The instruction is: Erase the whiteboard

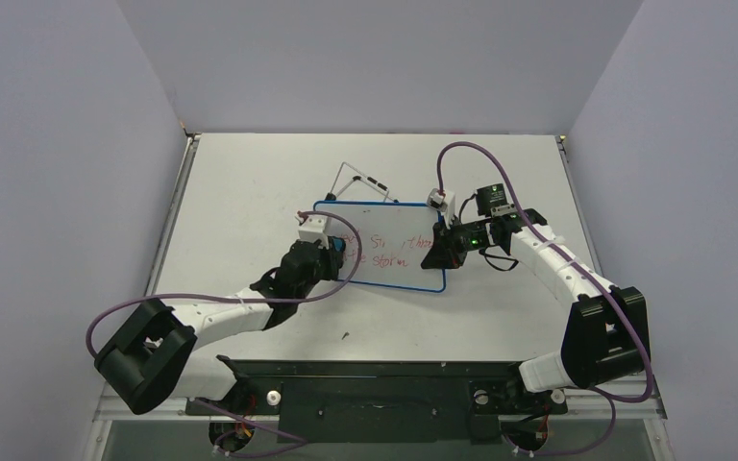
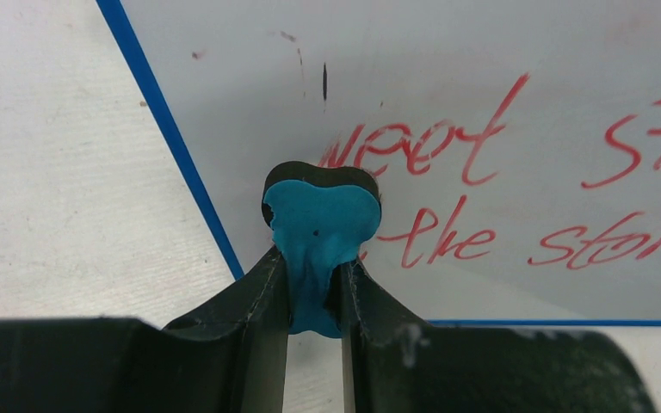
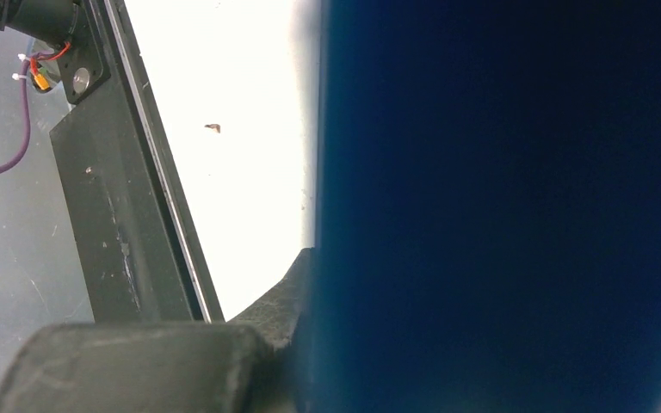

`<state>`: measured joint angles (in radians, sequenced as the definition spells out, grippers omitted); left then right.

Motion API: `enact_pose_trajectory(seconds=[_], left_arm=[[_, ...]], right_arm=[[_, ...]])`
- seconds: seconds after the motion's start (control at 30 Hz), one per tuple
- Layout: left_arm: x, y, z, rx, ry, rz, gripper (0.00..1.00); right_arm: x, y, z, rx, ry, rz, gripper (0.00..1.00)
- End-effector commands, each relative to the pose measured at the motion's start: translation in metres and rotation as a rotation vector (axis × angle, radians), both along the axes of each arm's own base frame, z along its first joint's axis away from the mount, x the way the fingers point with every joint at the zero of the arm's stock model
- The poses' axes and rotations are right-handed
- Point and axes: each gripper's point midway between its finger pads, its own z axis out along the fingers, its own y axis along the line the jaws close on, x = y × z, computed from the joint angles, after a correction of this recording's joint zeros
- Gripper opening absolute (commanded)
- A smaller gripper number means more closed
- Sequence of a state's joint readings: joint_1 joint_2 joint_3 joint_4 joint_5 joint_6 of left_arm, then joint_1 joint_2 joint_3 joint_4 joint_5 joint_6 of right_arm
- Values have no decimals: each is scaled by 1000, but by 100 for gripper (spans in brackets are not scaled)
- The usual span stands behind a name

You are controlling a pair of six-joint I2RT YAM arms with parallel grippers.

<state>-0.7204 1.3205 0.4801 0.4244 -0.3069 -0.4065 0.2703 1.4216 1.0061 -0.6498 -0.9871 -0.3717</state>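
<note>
The whiteboard, white with a thin blue rim and red handwriting, lies in the middle of the table with its silver-white wire stand behind it. My left gripper is at the board's left edge, shut on a small blue-black eraser block whose tip rests on the board at the start of the red words. My right gripper is at the board's right edge, shut on it. In the right wrist view one finger presses against the blurred dark blue rim; the other finger is hidden.
The white table is enclosed by grey walls on three sides. A black base rail runs along the near edge and also shows in the right wrist view. A small dark speck lies in front of the board.
</note>
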Motion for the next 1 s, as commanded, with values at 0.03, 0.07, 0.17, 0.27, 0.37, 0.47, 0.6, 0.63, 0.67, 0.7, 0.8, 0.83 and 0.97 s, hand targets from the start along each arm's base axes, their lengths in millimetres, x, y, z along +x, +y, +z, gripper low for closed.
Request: enact_pose_trajectory(seconds=[0.03,0.07,0.17,0.27,0.37,0.47,0.6,0.63,0.67,0.7,0.8,0.83,0.97], left_arm=[[29,-4,59,-52,-132,68,0],[30,-6,63,-55,-139,65,0],[31,-8,62,-49,-132,52,0],[27,-8,47,-38,-101,39,0],[22,-6,31,-36,-65,41,0],[13,-3,10,-20,-21,34,0],[-2,-11,-8,-11,13,-23,0],[-4,-12,-11,-3,18,-28,0],[-6,-14,-11,-1,17,-34,0],[-6,-15,-10,-4,13,-35,0],[-2,-18,3,-17,-12,-35,0],[2,-21,13,-29,-31,-35,0],[13,-28,47,-44,-90,-40,0]], right_arm=[[-22,-6,-15,-79,61,30,0],[-22,-6,-15,-80,61,31,0],[-22,-6,-15,-79,61,30,0],[-22,-6,-15,-79,59,32,0],[-23,-6,-15,-78,62,32,0],[-22,-6,-15,-79,63,31,0],[-22,-6,-16,-79,64,31,0],[-22,-6,-15,-79,61,31,0],[-22,-7,-16,-80,63,31,0],[-22,-7,-15,-81,60,30,0],[-22,-6,-16,-81,62,32,0],[-22,-7,-16,-82,62,31,0],[-22,-7,-16,-84,60,30,0]])
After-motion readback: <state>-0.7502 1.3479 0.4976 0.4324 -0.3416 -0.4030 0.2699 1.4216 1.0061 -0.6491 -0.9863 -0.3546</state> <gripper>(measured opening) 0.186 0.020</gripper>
